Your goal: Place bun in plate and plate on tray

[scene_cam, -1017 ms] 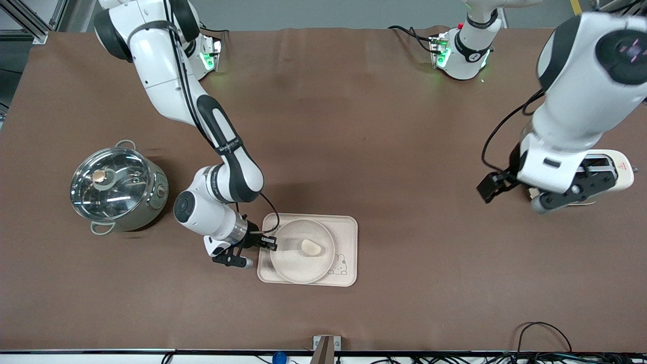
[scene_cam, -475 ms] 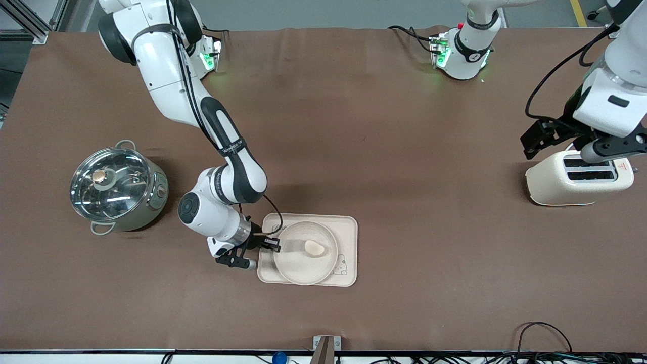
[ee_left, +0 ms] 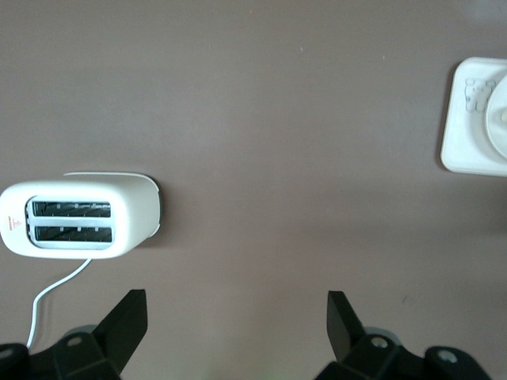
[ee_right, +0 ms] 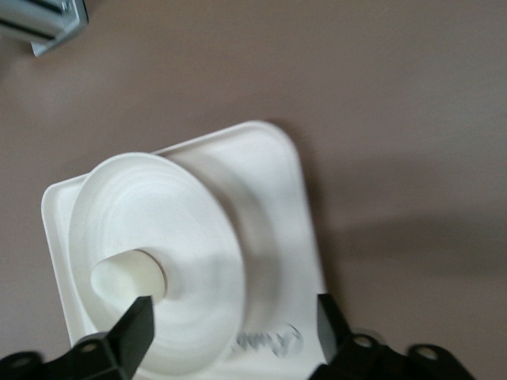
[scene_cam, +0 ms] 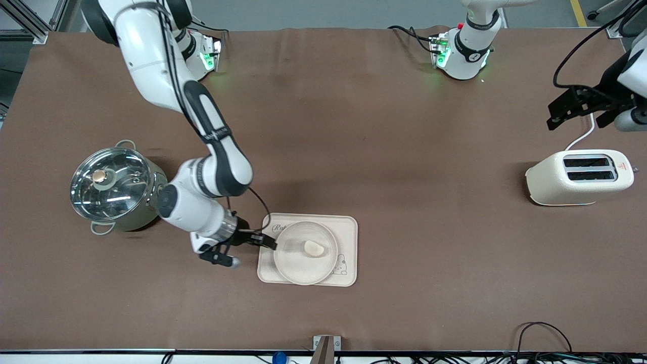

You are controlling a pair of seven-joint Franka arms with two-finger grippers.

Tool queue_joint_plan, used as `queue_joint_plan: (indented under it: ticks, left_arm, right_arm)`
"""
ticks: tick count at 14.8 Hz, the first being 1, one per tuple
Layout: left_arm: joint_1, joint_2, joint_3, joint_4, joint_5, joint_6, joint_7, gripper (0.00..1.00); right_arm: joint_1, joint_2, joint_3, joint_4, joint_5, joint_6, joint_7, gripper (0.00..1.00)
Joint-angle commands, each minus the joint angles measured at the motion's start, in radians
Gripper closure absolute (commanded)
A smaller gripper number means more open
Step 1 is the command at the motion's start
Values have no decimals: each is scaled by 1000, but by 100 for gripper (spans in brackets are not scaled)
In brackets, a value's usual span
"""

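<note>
The bun (scene_cam: 314,247) lies in the round plate (scene_cam: 298,263), and the plate sits on the rectangular tray (scene_cam: 349,227) with rabbit print. My right gripper (scene_cam: 263,241) is open and empty, low at the tray's edge toward the right arm's end, just clear of the plate's rim. The right wrist view shows the plate (ee_right: 174,229), the bun (ee_right: 127,277) and the tray (ee_right: 277,182) in front of the open right gripper (ee_right: 234,321). My left gripper (scene_cam: 581,108) is open and empty, raised over the table at the left arm's end near the toaster (scene_cam: 579,177); its wrist view shows it open (ee_left: 236,317).
A lidded steel pot (scene_cam: 116,187) stands at the right arm's end, close to the right arm's wrist. The cream toaster (ee_left: 79,214) with its white cord stands at the left arm's end. The tray's corner (ee_left: 467,142) shows in the left wrist view.
The right gripper has opened and risen a little at the plate's rim; the plate stays on the tray. The left arm has swung away from over the toaster toward the bases.
</note>
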Motion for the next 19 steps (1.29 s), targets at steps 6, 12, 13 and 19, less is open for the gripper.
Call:
queue_joint_plan:
  ticks: [6, 12, 13, 19]
  left_arm:
    - [-63, -162, 68, -178, -16, 5, 16, 0]
    - [-50, -167, 65, -185, -19, 3, 24, 0]
    - [-52, -167, 63, -183, -19, -3, 22, 0]
    - [-56, -137, 57, -148, -6, -9, 18, 0]
  right_arm:
    - [-26, -475, -264, -90, -491, -550, -107, 0]
    - [-130, -615, -355, 30, -631, -768, -228, 0]
    - [-202, -615, -299, 66, -635, -802, -251, 0]
    - [-621, -627, 177, 120, -760, -856, -287, 0]
